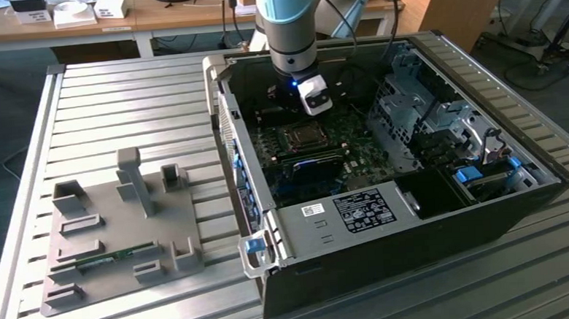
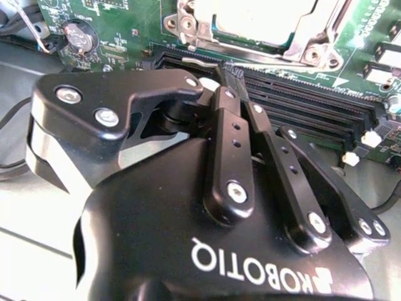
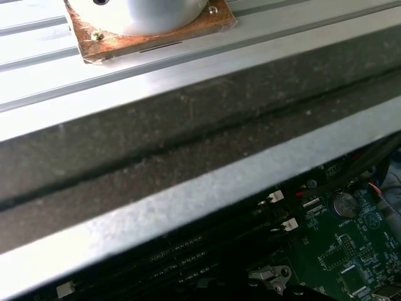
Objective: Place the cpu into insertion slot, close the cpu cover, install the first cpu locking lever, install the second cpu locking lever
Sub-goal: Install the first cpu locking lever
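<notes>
The flat silver-grey cpu (image 2: 263, 15) sits in its socket at frame top, silvery metal frame cover (image 2: 313, 47) apparently down; black gripper (image 2: 229, 78) fingers together, empty, just beside it.

The computer case (image 1: 382, 162) lies open on its side on the tabletop (image 1: 116, 102), toward the exterior view's right. The parts tray (image 1: 122, 234) sits on the same tabletop at the exterior view's left, well apart from the case. Inside the case, the motherboard (image 1: 309, 154) lies flat, with the drive cage (image 1: 424, 112) beside it at the exterior view's right. The cpu cover (image 1: 303, 136) lies on the motherboard; the cpu (image 2: 263, 19) appears to sit within its frame. The memory slots (image 2: 326, 106) run just beside the cover. The pincer (image 1: 310, 99) hangs above the motherboard, near the cover.
</notes>
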Tool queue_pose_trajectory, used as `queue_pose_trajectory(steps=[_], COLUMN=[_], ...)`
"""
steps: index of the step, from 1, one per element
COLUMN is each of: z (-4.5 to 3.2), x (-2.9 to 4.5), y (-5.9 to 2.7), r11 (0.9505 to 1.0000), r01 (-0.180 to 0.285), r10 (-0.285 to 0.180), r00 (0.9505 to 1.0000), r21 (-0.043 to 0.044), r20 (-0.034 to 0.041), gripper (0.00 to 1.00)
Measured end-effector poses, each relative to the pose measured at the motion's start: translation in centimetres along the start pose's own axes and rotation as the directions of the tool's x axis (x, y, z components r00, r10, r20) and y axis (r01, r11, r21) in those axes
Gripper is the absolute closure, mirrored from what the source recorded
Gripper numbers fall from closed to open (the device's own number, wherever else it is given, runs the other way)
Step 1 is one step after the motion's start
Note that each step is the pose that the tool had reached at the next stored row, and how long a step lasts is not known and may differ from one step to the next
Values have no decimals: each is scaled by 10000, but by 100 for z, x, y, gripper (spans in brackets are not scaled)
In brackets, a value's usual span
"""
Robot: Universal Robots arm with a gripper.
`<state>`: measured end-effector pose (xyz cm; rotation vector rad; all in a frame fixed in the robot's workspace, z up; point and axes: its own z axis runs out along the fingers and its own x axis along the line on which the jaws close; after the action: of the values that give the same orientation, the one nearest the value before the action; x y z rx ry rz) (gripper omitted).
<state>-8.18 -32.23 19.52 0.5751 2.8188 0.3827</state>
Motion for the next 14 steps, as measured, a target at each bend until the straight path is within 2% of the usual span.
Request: queue_pose_trajectory(steps=[9,14], z=[24,33], x=[4,6], y=[-8,-11], r11=[9999,9997], r01=[36,71], r10=[-36,-73], r00=[10000,9999], r21=[116,231], r20=[44,90], gripper=[89,89])
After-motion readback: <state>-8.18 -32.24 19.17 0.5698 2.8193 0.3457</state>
